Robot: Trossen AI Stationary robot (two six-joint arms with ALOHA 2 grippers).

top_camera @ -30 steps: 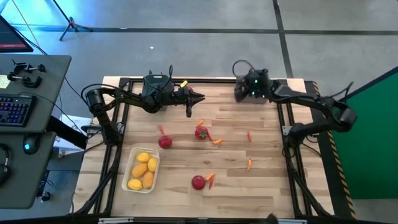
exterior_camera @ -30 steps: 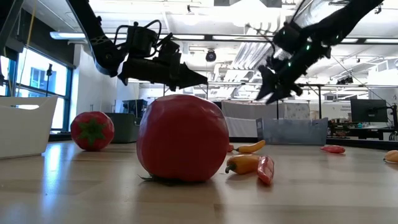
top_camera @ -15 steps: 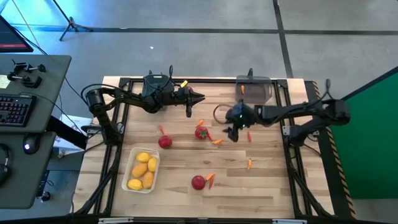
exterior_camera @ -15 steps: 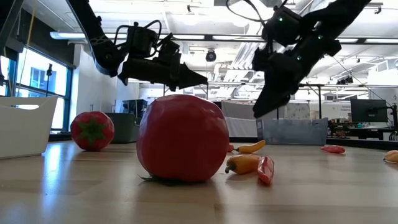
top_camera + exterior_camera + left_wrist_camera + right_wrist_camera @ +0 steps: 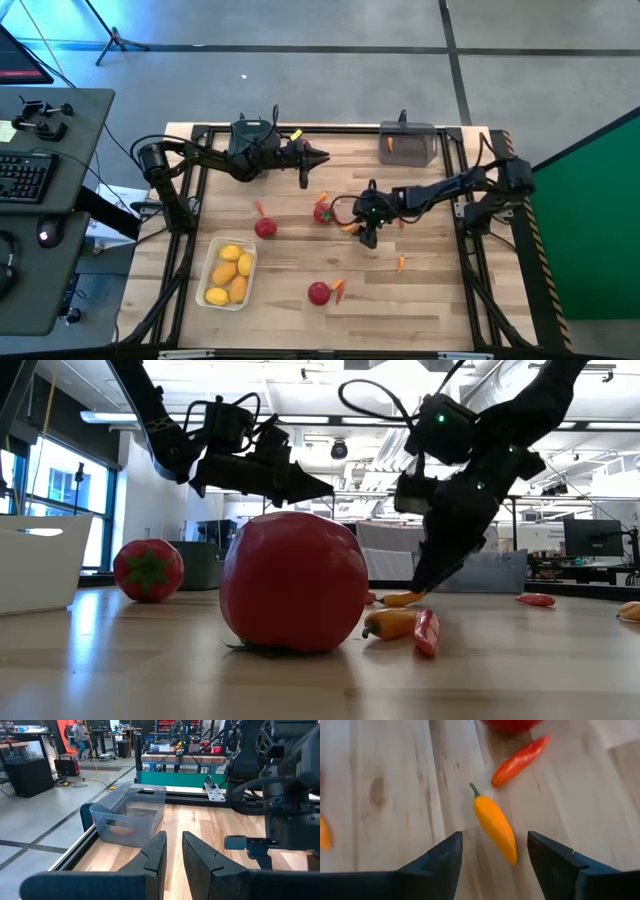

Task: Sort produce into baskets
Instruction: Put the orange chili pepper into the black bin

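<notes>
On the table [image 5: 420, 300], at about 8 o'clock, the white tray [image 5: 229, 273] held yellow lemons [image 5: 231, 253]. The left gripper [image 5: 318, 155] hung in the air near 12 o'clock, with its fingers [image 5: 199, 855] close together and nothing between them. A tomato [image 5: 265, 228] sat a little to the 9 o'clock side of the middle, another tomato [image 5: 323, 212] sat in the middle, and a third [image 5: 318, 292] lay toward 6 o'clock. The right gripper [image 5: 367, 236] was low over the middle of the table, its fingers [image 5: 553, 857] apart on both sides of an orange pepper [image 5: 494, 826]. A red pepper [image 5: 520, 760] lay just past it. The grey bin [image 5: 408, 145] stood at about 1 o'clock with an orange piece inside.
</notes>
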